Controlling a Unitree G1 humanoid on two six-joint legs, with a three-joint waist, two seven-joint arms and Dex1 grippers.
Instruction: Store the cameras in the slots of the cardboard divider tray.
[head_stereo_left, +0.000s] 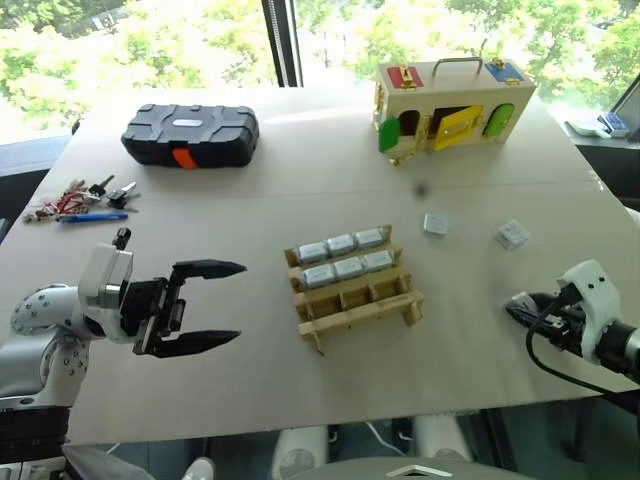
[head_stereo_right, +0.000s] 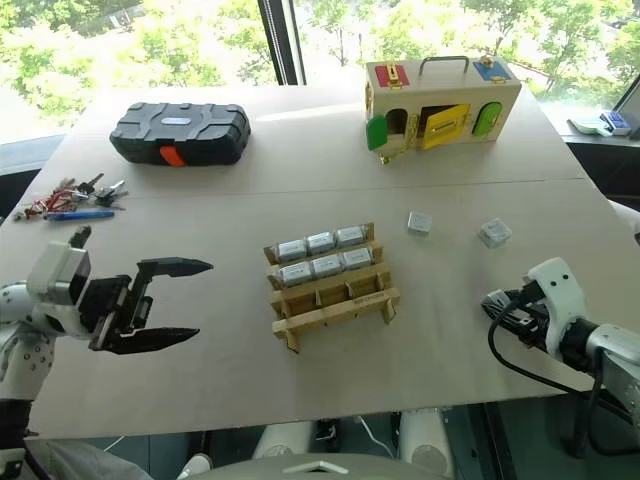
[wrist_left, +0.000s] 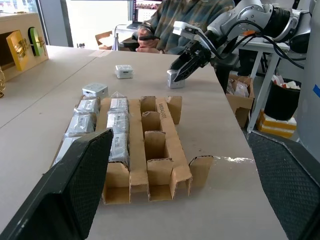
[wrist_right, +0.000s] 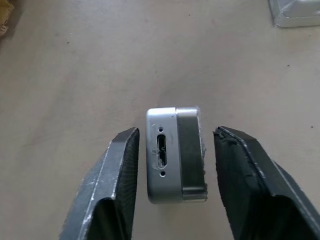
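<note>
Desk: we see a broad pale tan desk (head_stereo_left: 200, 330) before bright windows with green trees behind.
Far left: a black case (head_stereo_left: 190, 134) with an orange latch lies at the far left of the desk; nearer us, a cluster of keys (head_stereo_left: 85, 197) and a blue pen (head_stereo_left: 92, 216).
Left gripper (head_stereo_left: 222, 304): it hovers over the desk to the left of the tray, pointing toward it, its jaws spread wide with nothing between them.
Cardboard divider tray (head_stereo_left: 360, 305): it sits at mid-desk, three rows of three slots. We count six cameras (head_stereo_left: 345, 257) filling the two far rows; the near row of slots stands empty.
Loose cameras: two lie on the desk to the right of the tray and beyond it, one just past the tray's far right corner (head_stereo_left: 435, 224), one further right (head_stereo_left: 512, 234).
Right gripper (wrist_right: 175, 165): low at the desk's right edge. In the right wrist view a third loose camera (wrist_right: 175, 155) stands on the desk between its jaws, a narrow gap on each side; we see no contact.
Far right: a pale wooden box (head_stereo_left: 455, 103) with coloured doors and a handle.
Room: in the left wrist view a person (wrist_left: 187, 22) sits beyond the desk.
</note>
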